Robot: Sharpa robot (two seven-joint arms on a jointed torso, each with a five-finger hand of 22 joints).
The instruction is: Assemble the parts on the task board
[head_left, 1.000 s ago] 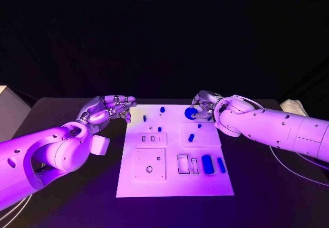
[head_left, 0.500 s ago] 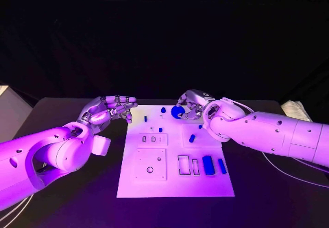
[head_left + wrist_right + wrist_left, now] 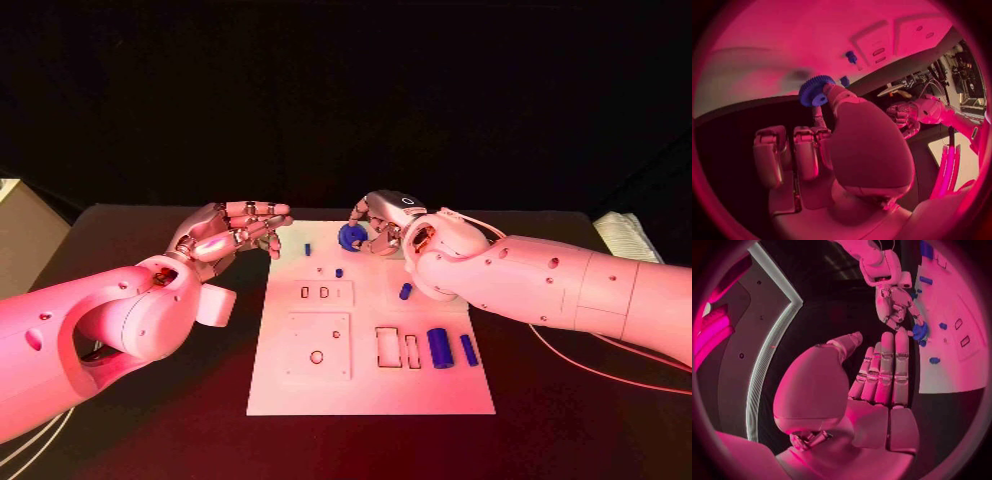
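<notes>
The white task board (image 3: 368, 385) lies mid-table. Over its far edge my right hand (image 3: 387, 224) pinches a blue toothed gear (image 3: 351, 237) between thumb and a finger; the right wrist view shows the gear (image 3: 815, 91) at those fingertips above the board (image 3: 767, 45). My left hand (image 3: 231, 228) hovers off the board's far left corner, fingers apart and holding nothing; its fingers (image 3: 886, 370) are partly bent. The left wrist view catches the right hand (image 3: 893, 302) with the gear (image 3: 920, 331). Two small blue pegs (image 3: 307, 249) (image 3: 339, 272) stand on the board.
A short blue piece (image 3: 405, 291) lies mid-board, and two blue blocks (image 3: 438, 347) (image 3: 466, 349) sit by empty slots (image 3: 385, 345) on the near right. A recessed square with a hole (image 3: 316, 355) is near left. A white box (image 3: 9, 225) stands at the table's left; a cable (image 3: 606, 370) runs right.
My right hand has carried the gear leftward along the board's far edge. The left hand has hardly moved.
</notes>
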